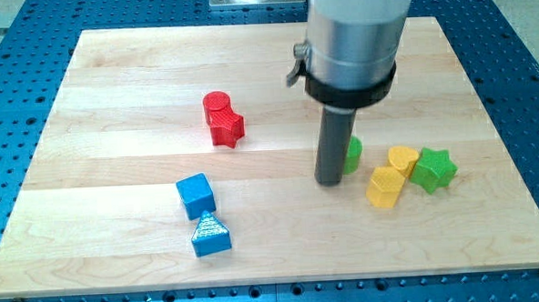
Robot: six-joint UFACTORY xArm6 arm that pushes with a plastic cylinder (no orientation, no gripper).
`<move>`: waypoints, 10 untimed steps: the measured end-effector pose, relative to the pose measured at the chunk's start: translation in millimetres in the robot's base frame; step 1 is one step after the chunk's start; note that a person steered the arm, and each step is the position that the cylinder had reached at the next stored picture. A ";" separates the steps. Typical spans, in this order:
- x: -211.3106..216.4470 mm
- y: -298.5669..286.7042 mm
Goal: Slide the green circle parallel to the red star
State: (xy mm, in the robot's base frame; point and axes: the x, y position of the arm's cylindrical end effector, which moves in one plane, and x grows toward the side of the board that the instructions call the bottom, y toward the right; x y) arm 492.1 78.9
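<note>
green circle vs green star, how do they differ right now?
The small green circle block is mostly hidden behind my tip; the green star block is fully visible, farther toward the view's right. The circle stands apart from other blocks; the star touches the yellow blocks. Both share the same green.
</note>
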 end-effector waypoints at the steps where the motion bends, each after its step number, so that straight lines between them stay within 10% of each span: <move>1: -32.0 29.3; 3: -60.1 78.6; 6: 62.3 -27.1; 7: 111.1 23.1; 8: 102.8 131.3; 10: 40.5 157.9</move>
State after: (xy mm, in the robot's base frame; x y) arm 532.5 236.8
